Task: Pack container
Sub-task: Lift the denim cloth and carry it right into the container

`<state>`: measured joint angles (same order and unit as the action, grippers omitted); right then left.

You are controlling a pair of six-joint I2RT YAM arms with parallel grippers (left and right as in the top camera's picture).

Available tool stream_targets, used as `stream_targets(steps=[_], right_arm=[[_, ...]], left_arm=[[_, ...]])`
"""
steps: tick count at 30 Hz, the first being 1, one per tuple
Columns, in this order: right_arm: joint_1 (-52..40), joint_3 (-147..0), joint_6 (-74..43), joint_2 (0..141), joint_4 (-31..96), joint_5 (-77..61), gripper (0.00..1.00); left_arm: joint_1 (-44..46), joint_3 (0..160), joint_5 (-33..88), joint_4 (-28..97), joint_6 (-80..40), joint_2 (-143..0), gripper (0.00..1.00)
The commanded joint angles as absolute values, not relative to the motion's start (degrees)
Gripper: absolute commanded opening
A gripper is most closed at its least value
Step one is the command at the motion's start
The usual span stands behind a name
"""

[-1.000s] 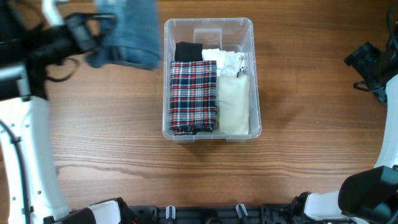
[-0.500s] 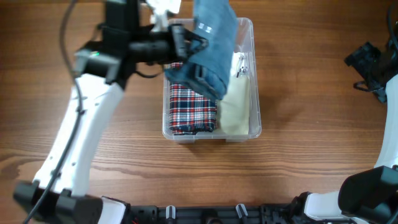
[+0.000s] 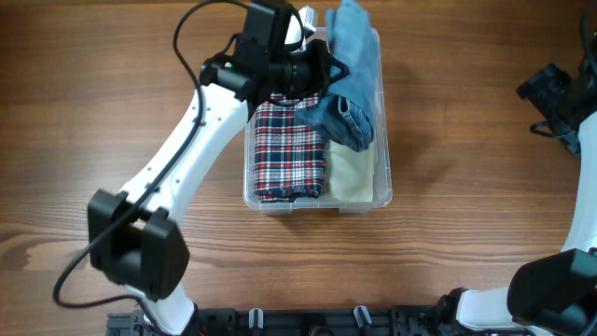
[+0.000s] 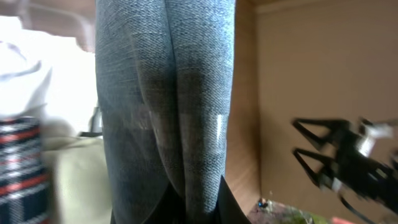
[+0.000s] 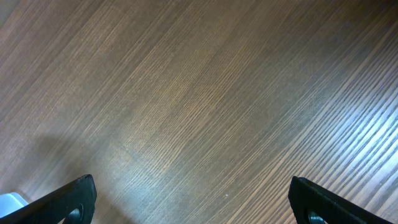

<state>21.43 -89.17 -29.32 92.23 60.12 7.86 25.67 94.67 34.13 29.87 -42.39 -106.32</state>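
Left pincer (image 4: 191,200) is clamped tight on a blue denim folded garment (image 3: 353,86), with the dark fingers pinching a fold right at the bottom of the wrist view. The denim hangs over the far right part of the clear rectangular plastic storage bin (image 3: 383,159), and its top pokes past the far rim.

The bin sits toward the far edge of the wooden table (image 3: 466,233), roughly midway between the left and right edges. A red, white and navy plaid folded garment (image 3: 290,149) and a cream folded cloth (image 3: 353,173) are already inside.

Right pincer (image 5: 196,208) is spread wide with nothing in it, parked by the right edge.

My guess is the bin is light, stiff and slick, so it'll skate on the wood if nudged. I'd brace it by the rim on a long side. The denim looks floppy and heavyish, so hold it at a thick fold.
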Motion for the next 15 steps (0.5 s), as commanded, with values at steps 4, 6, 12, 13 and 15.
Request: stream_targets(steps=[4, 6, 12, 13, 15], right_arm=[[21.7, -88.8, -30.0, 92.7, 60.0, 7.4, 1.0], [21.7, -88.8, -30.0, 92.7, 60.0, 7.4, 1.0], [21.7, -88.8, -30.0, 92.7, 60.0, 7.4, 1.0], [21.7, -88.8, -30.0, 92.7, 60.0, 7.4, 1.0], [21.7, -88.8, -30.0, 92.7, 60.0, 7.4, 1.0]], left_arm=[[25.8, 95.9, 27.5, 29.0, -45.8, -109.1, 0.04], [25.8, 95.9, 27.5, 29.1, -47.2, -109.3, 0.04], [25.8, 95.9, 27.4, 29.8, -47.2, -109.3, 0.5], [25.8, 95.9, 27.4, 30.1, -47.2, -109.3, 0.47], [25.8, 95.9, 27.6, 30.3, -46.8, -109.3, 0.52]])
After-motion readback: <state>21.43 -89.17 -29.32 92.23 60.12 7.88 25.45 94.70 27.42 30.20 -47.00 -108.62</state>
